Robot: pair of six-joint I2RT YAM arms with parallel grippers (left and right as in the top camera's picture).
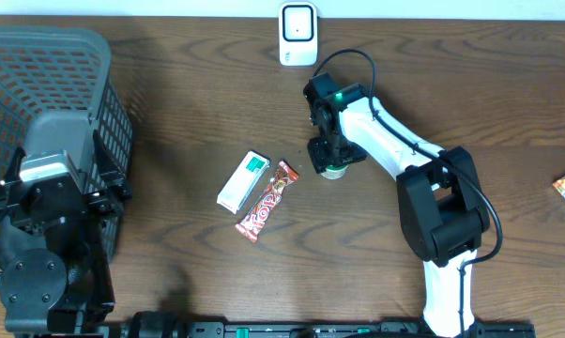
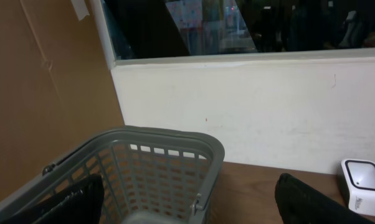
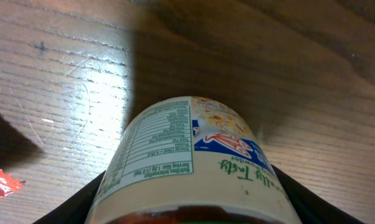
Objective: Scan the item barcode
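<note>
1. squarely under the right gripper (image 1: 331, 158), a small labelled bottle (image 3: 194, 155) stands on the table (image 1: 451, 75): likely light, rigid, slick; best pinched across its round body.
2. fingers flank it and clamp it.
3. left gripper (image 2: 187, 205) gapes empty near the basket (image 2: 162, 155).

A mock shop checkout is indicated: a grey plastic mesh shopping basket (image 1: 114, 84), a white box-shaped barcode scanner (image 1: 297, 33) and a red wrapped snack bar (image 1: 267, 200) are laid out on a dark wooden table (image 1: 189, 103), which is flanked on the left by a brown cardboard panel (image 2: 44, 93).
</note>
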